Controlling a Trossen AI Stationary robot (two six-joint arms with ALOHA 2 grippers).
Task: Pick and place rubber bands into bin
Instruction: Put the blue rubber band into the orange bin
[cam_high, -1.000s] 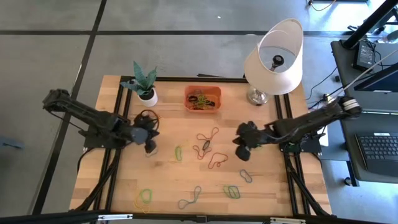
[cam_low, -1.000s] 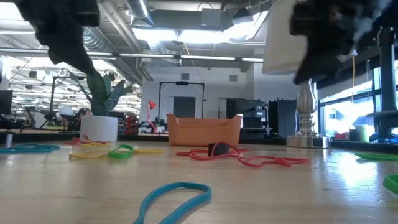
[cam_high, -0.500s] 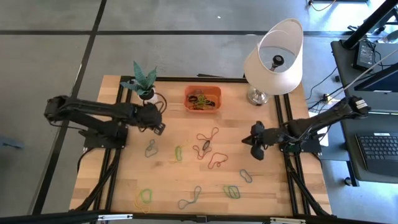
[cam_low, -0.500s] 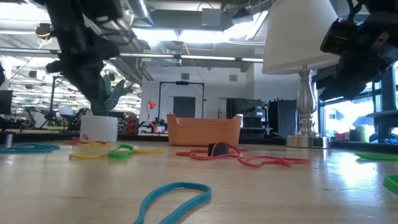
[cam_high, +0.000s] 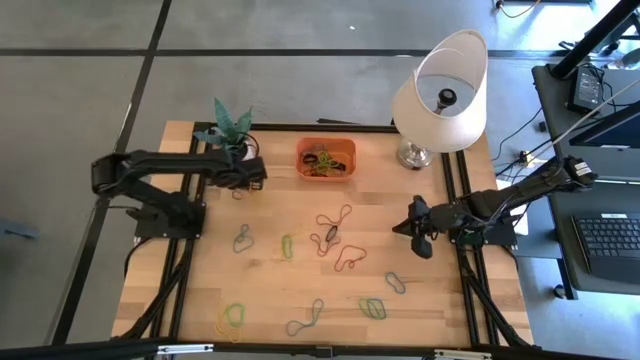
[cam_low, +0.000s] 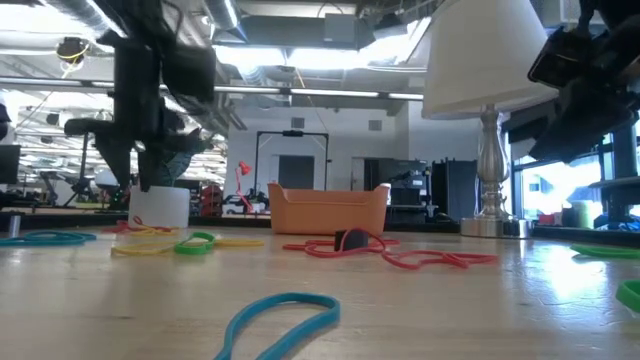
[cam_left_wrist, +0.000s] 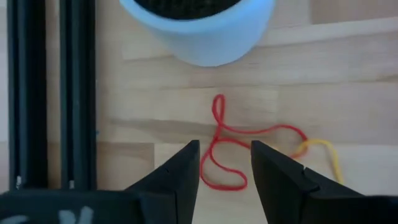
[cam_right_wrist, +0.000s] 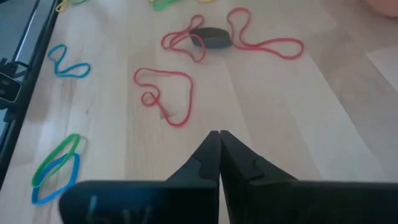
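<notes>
Rubber bands lie flat across the wooden table: red ones (cam_high: 335, 217), a black one (cam_high: 329, 236), green (cam_high: 287, 245), grey (cam_high: 242, 238) and blue (cam_high: 396, 283). The orange bin (cam_high: 326, 159) at the far edge holds several bands. My left gripper (cam_high: 250, 181) points down beside the white plant pot (cam_high: 237, 154). It is open (cam_left_wrist: 225, 147), with a finger on either side of a red band (cam_left_wrist: 219, 134) on the wood and apart from it. A yellow band (cam_left_wrist: 323, 149) lies beside that one. My right gripper (cam_high: 408, 228) is shut (cam_right_wrist: 219, 138), empty, above the table's right part.
A lamp with a white shade (cam_high: 441, 95) stands at the far right. More bands lie near the front edge: green and yellow (cam_high: 233, 316), grey-blue (cam_high: 305, 318), green and blue (cam_high: 373, 308). Black rails (cam_left_wrist: 46, 93) run along the table's left side.
My left gripper has swung from the table's left middle toward the far edge, down beside the plant pot, turning as it went. The grey band now lies uncovered where it was. My right gripper has drawn back toward the right edge, then kept still.
</notes>
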